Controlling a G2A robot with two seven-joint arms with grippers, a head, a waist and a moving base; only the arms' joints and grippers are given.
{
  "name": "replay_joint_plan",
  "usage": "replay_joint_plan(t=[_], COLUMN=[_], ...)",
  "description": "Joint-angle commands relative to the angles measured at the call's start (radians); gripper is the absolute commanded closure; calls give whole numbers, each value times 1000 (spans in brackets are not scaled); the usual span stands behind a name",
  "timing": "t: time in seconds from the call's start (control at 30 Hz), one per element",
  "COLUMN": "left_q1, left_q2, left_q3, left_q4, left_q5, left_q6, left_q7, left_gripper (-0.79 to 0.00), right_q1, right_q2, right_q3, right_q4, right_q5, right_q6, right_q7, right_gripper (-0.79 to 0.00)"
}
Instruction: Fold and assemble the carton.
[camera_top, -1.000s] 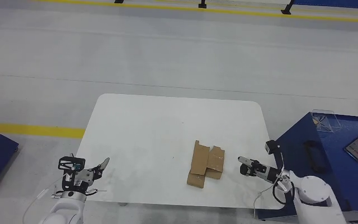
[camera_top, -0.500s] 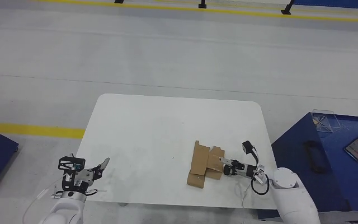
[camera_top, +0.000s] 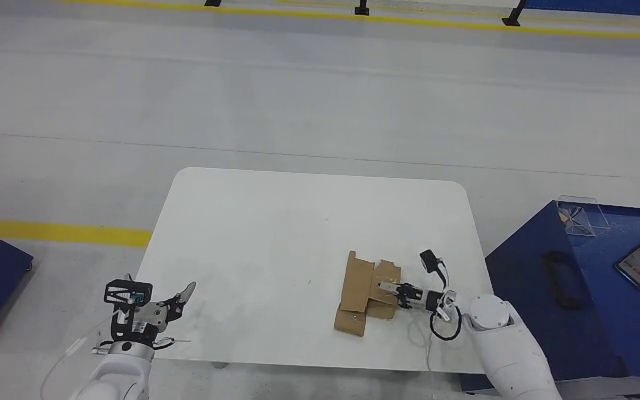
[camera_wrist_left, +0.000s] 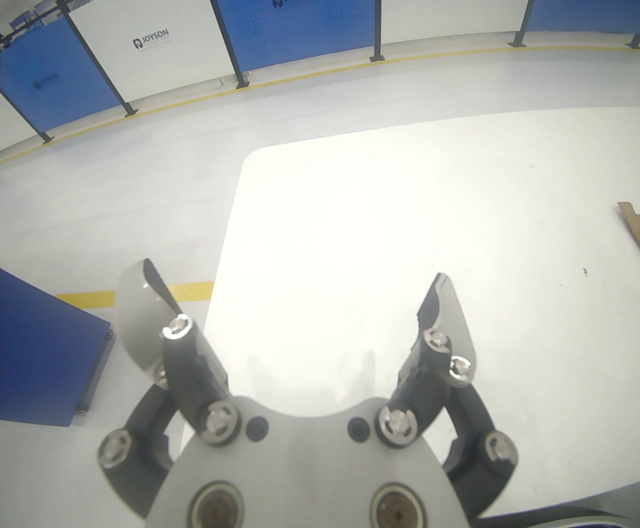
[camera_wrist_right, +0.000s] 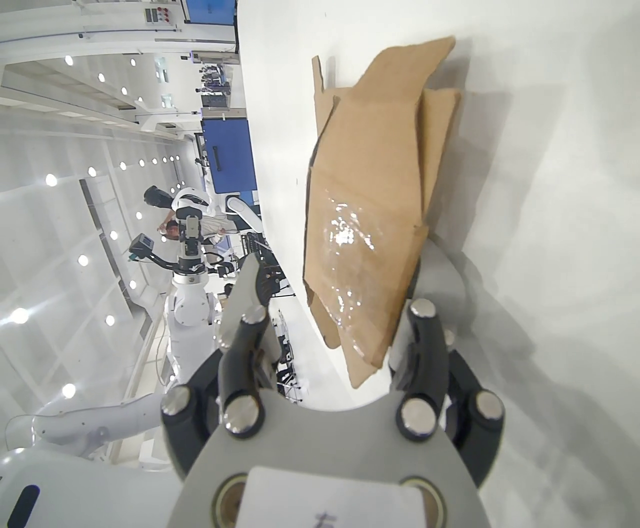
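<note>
The white table (camera_top: 270, 230) is carrying the flattened carton (camera_top: 365, 290) near its front right edge, well apart from the left side. The right gripper (camera_top: 395, 293) is straddling the carton's edge, jaws apart. The left gripper (camera_top: 178, 300) is hovering, jaws wide, at the front left corner.

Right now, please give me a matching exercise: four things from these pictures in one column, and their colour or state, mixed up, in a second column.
Things:
1. carton
2. left gripper
3. right gripper
4. table

Colour or state:
A. white, with rounded corners
B. open, at the carton's edge
C. brown, lying on the table
D. open, far from the carton

Pairs: 1-C, 2-D, 3-B, 4-A.
</note>
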Motion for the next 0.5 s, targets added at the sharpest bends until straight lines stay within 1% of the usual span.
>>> replay_joint_plan(t=[0.0,0.17,0.27,0.37,0.43,0.47], left_q1=[0,0,0,0,0,0], left_q2=[0,0,0,0,0,0], left_q3=[0,0,0,0,0,0], left_q4=[0,0,0,0,0,0], left_q5=[0,0,0,0,0,0], left_q6=[0,0,0,0,0,0], left_q7=[0,0,0,0,0,0], left_gripper=[-785,-785,-785,-785,-785,-785], right_q1=[3,8,11,8,-14,-27], right_q2=[-1,-3,-2,8,19,24], right_q3=[-4,-10,-4,22,53,74], right_q4=[14,25,-22,-148,-288,-383], right_q5=[10,62,138,174,192,202], right_q6=[-15,-80,-121,-138,-120,-99], right_q7=[-1,20,92,126,124,117], right_gripper=[0,0,0,0,0,0])
